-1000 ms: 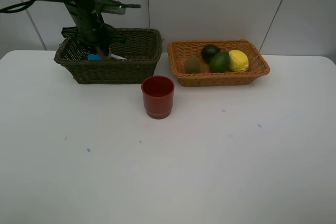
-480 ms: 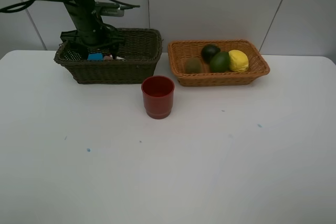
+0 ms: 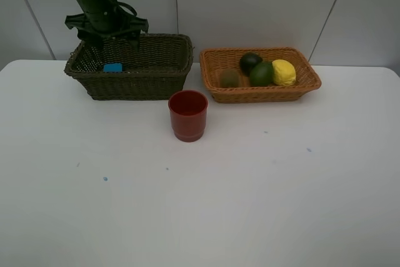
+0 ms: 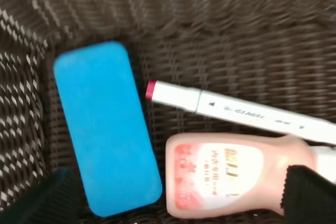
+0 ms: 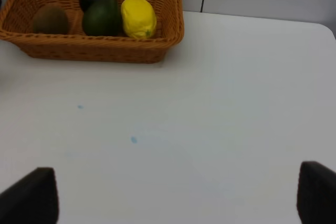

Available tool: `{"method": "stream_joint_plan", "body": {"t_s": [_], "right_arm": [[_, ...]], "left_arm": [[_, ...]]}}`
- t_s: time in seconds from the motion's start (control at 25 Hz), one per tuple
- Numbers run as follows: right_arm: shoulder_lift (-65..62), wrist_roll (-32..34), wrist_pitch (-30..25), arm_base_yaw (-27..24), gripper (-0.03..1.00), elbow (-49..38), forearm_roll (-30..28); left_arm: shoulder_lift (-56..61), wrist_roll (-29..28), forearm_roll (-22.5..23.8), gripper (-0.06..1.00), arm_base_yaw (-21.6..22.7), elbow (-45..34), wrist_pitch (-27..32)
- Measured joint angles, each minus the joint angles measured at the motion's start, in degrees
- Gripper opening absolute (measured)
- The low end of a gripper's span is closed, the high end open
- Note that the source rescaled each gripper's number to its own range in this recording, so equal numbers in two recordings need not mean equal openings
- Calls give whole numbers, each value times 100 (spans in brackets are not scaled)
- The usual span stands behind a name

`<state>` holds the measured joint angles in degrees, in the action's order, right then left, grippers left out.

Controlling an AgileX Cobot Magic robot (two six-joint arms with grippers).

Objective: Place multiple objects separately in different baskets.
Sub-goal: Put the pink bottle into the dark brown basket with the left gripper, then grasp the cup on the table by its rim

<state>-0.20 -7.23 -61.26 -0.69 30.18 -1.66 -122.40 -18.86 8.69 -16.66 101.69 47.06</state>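
My left gripper (image 3: 107, 31) hangs open and empty just above the deep dark basket (image 3: 137, 83). In the left wrist view (image 4: 181, 205) its tips stand wide apart over the basket floor (image 4: 236, 24), where a blue eraser (image 4: 105, 127), a white marker (image 4: 236, 111) and a pink bottle (image 4: 231, 182) lie. Only the eraser (image 3: 113, 67) shows from above. A red cup (image 3: 187, 114) stands upright on the table in front of the baskets. The light orange basket (image 3: 306, 83) holds a kiwi (image 3: 229, 78), a mangosteen (image 3: 250, 62), a green fruit (image 3: 262, 74) and a lemon (image 3: 284, 72). My right gripper (image 5: 173, 198) is open and empty over the table.
The white table (image 3: 250, 186) spreads wide in front of the baskets, with a few small blue specks (image 3: 105, 179). A pale wall stands right behind the baskets. The right arm is outside the high view; its wrist view shows the orange basket (image 5: 105, 53) further off.
My left gripper has risen from inside the dark basket to just above its rim. The pink bottle stays behind in the basket beside the marker and the eraser.
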Motion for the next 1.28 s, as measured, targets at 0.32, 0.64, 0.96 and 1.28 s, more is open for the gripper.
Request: {"method": "stream_joint_plan", "body": {"t_s": [0.32,0.64,0.96,1.28], "right_arm": [[0,0,0,0,100,0,0],[0,0,0,0,100,0,0],[0,0,0,0,100,0,0],[0,0,0,0,100,0,0]], "left_arm": [[401,1378,-650,100,-471,161,882],[401,1942,-697,100,-1082,1011,1811],[394,2293,-697,100,-1476,1286,2249],[-145,2720,-697,100,-1673,1298,2272]]}}
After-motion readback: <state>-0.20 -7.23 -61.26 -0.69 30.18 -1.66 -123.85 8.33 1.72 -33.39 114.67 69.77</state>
